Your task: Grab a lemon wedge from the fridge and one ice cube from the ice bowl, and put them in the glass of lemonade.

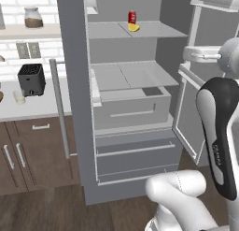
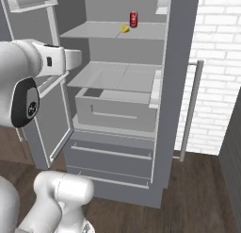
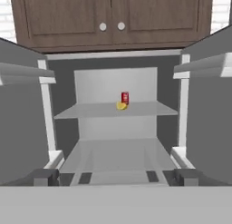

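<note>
The fridge (image 1: 135,113) stands with both doors swung wide. On its upper shelf lies the lemon wedge (image 1: 134,27) (image 2: 124,28) (image 3: 121,106), a small yellow crescent just in front of a red can (image 1: 132,17). My gripper (image 2: 77,58) hovers in front of the open fridge at middle-shelf height, well short of the wedge; its fingers are hidden, so I cannot tell its state. The glass of lemonade (image 1: 19,97) sits on the counter to the left, beside a black toaster (image 1: 31,79). The ice bowl is out of view.
The left door with its bar handle (image 1: 59,108) and the right door (image 1: 205,94) flank the opening. A grey drawer (image 1: 130,106) juts out under the middle shelf. Brown cupboards (image 1: 28,150) are below the counter, a brick wall (image 2: 216,62) at the right.
</note>
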Tool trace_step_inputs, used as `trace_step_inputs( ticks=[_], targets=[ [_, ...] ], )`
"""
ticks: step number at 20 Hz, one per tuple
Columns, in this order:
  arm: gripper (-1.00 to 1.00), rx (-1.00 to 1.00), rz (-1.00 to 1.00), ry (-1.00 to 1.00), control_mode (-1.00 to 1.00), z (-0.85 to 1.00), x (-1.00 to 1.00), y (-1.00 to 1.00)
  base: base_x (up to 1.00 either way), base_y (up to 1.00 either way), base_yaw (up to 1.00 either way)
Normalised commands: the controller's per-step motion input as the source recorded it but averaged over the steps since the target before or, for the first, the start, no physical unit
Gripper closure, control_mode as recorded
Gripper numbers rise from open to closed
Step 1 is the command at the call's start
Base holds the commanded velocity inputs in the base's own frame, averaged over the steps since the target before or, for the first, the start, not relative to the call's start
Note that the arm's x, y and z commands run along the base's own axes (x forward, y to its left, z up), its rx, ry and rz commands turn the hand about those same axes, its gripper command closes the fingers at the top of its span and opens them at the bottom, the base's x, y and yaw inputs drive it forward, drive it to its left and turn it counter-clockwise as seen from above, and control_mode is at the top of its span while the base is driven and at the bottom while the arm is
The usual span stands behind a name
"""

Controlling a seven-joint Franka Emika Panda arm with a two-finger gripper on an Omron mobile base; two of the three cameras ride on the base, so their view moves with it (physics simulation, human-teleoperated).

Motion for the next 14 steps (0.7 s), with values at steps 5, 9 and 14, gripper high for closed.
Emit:
trace_step_inputs(
  ticks=[5, 9, 14],
  targets=[
    [-1.0, 0.0, -0.06, -0.03, -1.0, 0.0, -0.11, 0.01, 0.0, 0.0, 0.0],
    [-1.0, -0.11, -0.06, 0.14, -1.0, 0.08, 0.12, 0.36, 0.0, 0.0, 0.0],
    [-1.0, -0.03, 0.0, 0.2, -1.0, 0.05, 0.22, -0.01, 0.0, 0.0, 0.0]
  ],
)
